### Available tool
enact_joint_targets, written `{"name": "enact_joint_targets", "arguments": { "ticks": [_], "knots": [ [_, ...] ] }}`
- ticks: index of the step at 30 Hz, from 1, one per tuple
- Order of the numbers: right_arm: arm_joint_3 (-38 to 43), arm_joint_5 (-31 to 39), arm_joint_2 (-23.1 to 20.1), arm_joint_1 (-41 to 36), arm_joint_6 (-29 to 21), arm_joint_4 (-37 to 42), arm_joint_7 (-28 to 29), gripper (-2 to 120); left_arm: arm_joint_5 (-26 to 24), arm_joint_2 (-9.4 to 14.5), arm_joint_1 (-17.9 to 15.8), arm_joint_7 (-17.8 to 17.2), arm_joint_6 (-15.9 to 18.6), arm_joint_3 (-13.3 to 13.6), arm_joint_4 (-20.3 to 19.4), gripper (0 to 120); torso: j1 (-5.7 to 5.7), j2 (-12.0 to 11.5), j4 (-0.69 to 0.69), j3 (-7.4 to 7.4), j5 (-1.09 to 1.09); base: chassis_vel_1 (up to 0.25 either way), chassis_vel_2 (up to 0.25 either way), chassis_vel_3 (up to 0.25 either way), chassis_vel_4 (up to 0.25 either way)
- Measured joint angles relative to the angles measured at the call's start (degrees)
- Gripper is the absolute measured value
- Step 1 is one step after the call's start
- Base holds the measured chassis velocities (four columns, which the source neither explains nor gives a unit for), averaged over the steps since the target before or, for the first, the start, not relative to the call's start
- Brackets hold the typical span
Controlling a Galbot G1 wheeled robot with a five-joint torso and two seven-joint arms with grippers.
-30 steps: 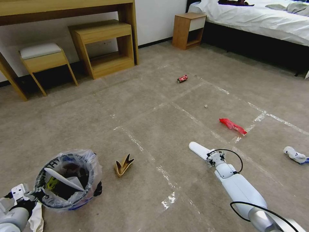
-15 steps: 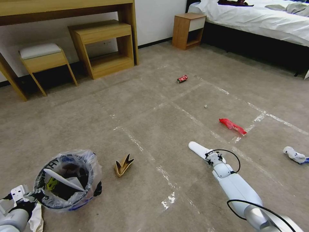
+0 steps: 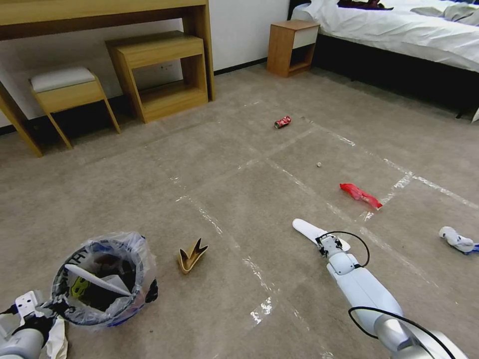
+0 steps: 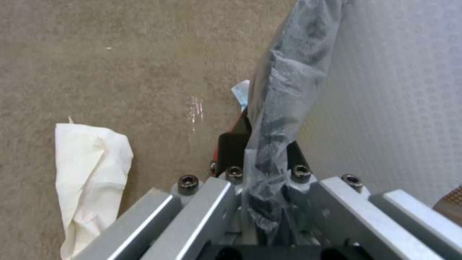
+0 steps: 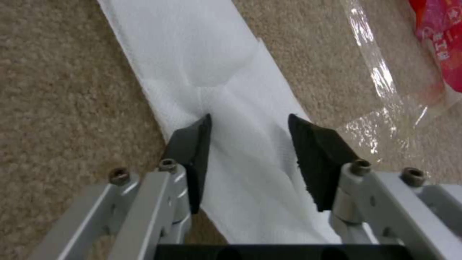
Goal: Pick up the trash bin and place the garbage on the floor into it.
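Where the right gripper [image 5: 250, 159] reaches down to the carpet, a flat white slipper [image 3: 310, 231] lies on the floor [image 3: 239, 199] at near right, its long axis running from near right to far left, with the rounded end pointing far left. The gripper's black pads [image 5: 192, 144] stand apart, one on each side of the slipper's white fabric, not closed on it. Just beyond the slipper, a strip of clear tape [image 5: 380, 83] shines on the carpet. Farther right, a red wrapper [image 3: 360, 194] lies across a tape line, and a crumpled white tissue [image 3: 456, 239] sits at the far right edge. A crushed red can [image 3: 282, 121] rests well away, toward the far wall. At near left, the trash bin [image 3: 100, 276] is gripped by the left gripper [image 4: 262, 169], whose jaws are clamped on the rim and its clear plastic liner. A torn tan carton [image 3: 191, 255] stands just right of the bin, and white paper [image 4: 89, 169] lies beside the left gripper.
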Motion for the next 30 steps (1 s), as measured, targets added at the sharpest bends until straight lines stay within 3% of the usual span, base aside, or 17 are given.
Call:
{"name": "enact_joint_targets", "arguments": {
  "ticks": [9,13,20,30],
  "knots": [
    [0.6,-1.4,0.5,0.0,1.0,-1.0,0.0,30,0.7,-0.9,0.8,0.6,-1.0,0.0,0.0,1,0.0,0.0,-0.01,0.0,-0.02,0.0,0.0,0.0,0.0],
    [0.8,-2.3,1.2,0.3,1.6,-2.0,-0.1,13,0.8,-1.0,1.1,0.8,-1.2,-0.1,0.0,1,0.0,0.0,-0.01,0.0,-0.02,0.0,0.0,0.0,0.0],
    [1.0,-3.1,1.7,0.6,2.4,-3.0,-0.1,1,0.9,-1.2,1.3,0.8,-1.3,-0.1,0.1,1,0.0,0.0,-0.03,0.0,-0.03,0.0,0.0,0.0,0.0],
    [0.7,-0.6,0.3,-0.9,2.2,0.4,-0.3,0,1.4,-1.4,0.9,0.8,-1.4,0.2,0.6,1,0.0,0.0,-0.02,0.0,0.0,0.0,0.0,0.0,0.0]
  ]
}}
